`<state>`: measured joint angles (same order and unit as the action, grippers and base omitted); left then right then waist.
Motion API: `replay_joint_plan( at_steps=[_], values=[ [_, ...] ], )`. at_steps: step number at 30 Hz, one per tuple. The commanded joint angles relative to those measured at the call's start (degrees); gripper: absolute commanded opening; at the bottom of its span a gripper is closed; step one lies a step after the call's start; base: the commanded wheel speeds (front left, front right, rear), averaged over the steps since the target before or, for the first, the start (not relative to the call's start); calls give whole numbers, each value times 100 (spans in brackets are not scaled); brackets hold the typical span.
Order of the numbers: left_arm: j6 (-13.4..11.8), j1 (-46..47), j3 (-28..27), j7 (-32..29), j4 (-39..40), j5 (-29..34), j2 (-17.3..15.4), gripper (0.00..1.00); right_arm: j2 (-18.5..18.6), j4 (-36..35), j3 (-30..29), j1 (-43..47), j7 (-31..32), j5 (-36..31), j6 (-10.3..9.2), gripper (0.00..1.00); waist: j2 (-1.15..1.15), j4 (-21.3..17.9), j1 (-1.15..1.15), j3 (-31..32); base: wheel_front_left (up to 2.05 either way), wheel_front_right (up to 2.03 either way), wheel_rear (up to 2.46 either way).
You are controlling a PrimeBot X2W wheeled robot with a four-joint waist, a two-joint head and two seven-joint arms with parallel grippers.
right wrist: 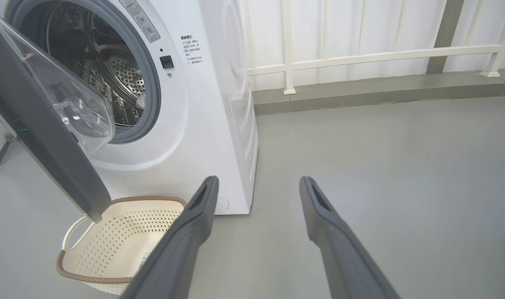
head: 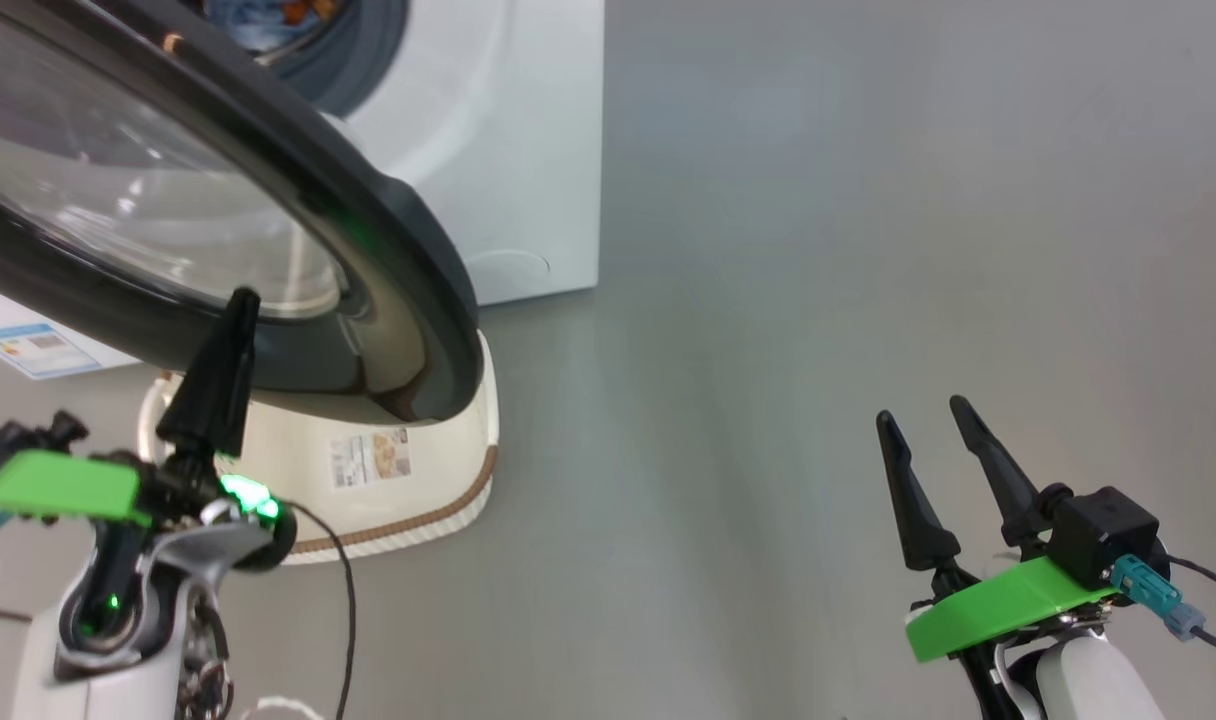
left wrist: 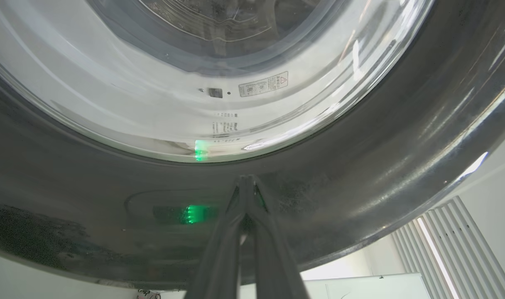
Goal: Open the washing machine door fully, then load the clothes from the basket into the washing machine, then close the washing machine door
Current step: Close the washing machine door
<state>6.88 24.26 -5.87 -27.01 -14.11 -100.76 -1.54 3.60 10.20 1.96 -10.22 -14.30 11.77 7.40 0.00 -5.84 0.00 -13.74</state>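
The washing machine door (head: 388, 230) stands swung out at an angle from the white washing machine (head: 508, 130), its glass bowl bulging inward. My left gripper (head: 240, 298) is shut, and its tips press on the door's glossy black rim (left wrist: 360, 166). Light-blue and orange clothes (head: 263, 18) show inside the drum opening. Under the door on the floor sits the cream basket (head: 298, 460), and the part of its inside (right wrist: 123, 241) that shows looks bare. Far off to the right, my right gripper (head: 920, 408) hangs open and holds nothing.
Grey floor (head: 818, 250) stretches wide to the right of the machine. A white railing (right wrist: 339, 56) and a low kerb line the back wall. A round cap (head: 508, 265) sits low on the machine's front, and a blue label (head: 33, 350) shows at the left.
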Motion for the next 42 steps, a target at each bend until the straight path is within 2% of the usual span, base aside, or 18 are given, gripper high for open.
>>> replay_joint_plan(
  at_steps=[1, 14, 24, 25, 26, 27, 29, 32, 36, 37, 39, 42],
  values=[
    [60, -43, -185, 33, 213, -29, -134, 0, -18, -111, 121, 60, -70, 100, 9, 100, 0, 136, 0, 192, 0, 0, 0],
    [60, -1438, -107, 898, 1152, -25, -134, 0, -29, -17, 116, 326, -70, 69, 9, 100, 0, 414, 0, 834, 0, 0, 0],
    [60, -2231, -116, 1829, 1742, 428, -133, 0, -51, -15, 142, 438, -70, 114, 9, 100, 0, 511, 0, 1044, 0, 0, 0],
    [60, -2303, -110, 1934, 1788, 475, -133, 6, -53, -16, 139, 448, -70, 119, 9, 100, 0, 524, 0, 1059, 0, 0, 0],
    [60, -2374, -122, 2056, 1844, 548, -133, 45, -55, -17, 135, 458, -70, 122, 9, 100, 0, 539, 0, 1073, 0, 0, 0],
    [60, -2433, -143, 2214, 1899, 608, -133, 100, -56, -18, 130, 471, -70, 124, 9, 100, 0, 555, 0, 1087, 0, 0, 0],
    [60, -2519, -144, 2484, 1993, 766, -133, 100, -59, -25, 112, 505, -70, 126, 9, 100, 0, 598, 0, 1118, 0, 0, 0],
    [60, -2582, -126, 2887, 2204, 1338, -136, 100, -62, -41, 106, 537, -70, 130, 9, 100, 0, 654, 0, 1132, 0, 0, 0],
    [60, -2678, 101, 3408, 2324, 2029, -322, 100, -65, -44, 102, 546, -70, 138, 9, 100, 0, 717, 0, 1157, 0, 0, 0],
    [60, -2678, 101, 3408, 2324, 2029, -322, 100, -65, -44, 102, 546, -70, 138, 9, 100, 0, 717, 0, 1157, 0, 0, 0],
    [60, -2731, 259, 3763, 2305, 2553, -561, 100, -66, -42, 105, 546, -70, 140, 9, 100, 0, 738, 0, 1175, 0, 0, 0],
    [60, -2782, 399, 4143, 2103, 3774, -920, 100, -68, -50, 114, 557, -70, 139, 9, 100, 0, 761, 0, 1201, 0, 0, 0]
  ],
)
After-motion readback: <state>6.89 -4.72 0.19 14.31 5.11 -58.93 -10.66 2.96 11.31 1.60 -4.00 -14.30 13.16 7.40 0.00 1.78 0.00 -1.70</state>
